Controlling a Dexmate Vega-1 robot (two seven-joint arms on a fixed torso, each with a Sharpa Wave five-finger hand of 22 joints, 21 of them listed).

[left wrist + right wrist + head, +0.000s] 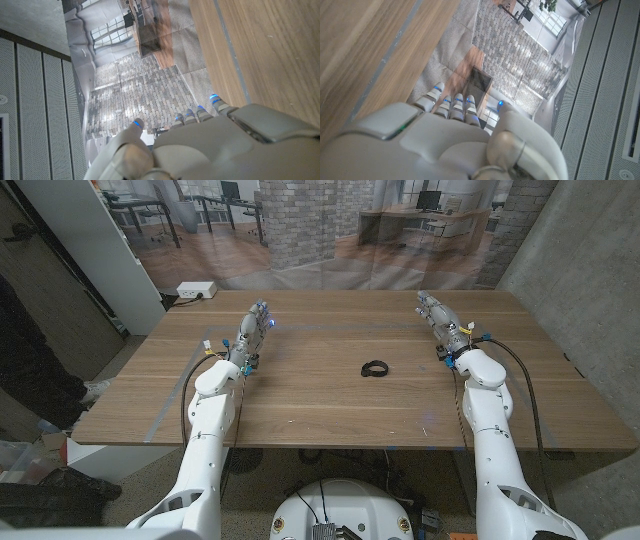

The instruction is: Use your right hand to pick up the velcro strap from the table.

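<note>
The velcro strap [375,368] lies coiled mid-table [300,395], well apart from both waiting hands, so the right hand [438,313] (far right, fingers straight and holding nothing, like the left hand [254,324]) must reach inward for it.

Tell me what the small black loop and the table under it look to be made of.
Small black velcro strap loop: apparently soft matte fabric, curled into a limp ring with no shine; too small to confirm the weave.
Brown wooden table: wood or wood-look laminate, with long straight grain lines and a smooth, low-sheen surface.
</note>
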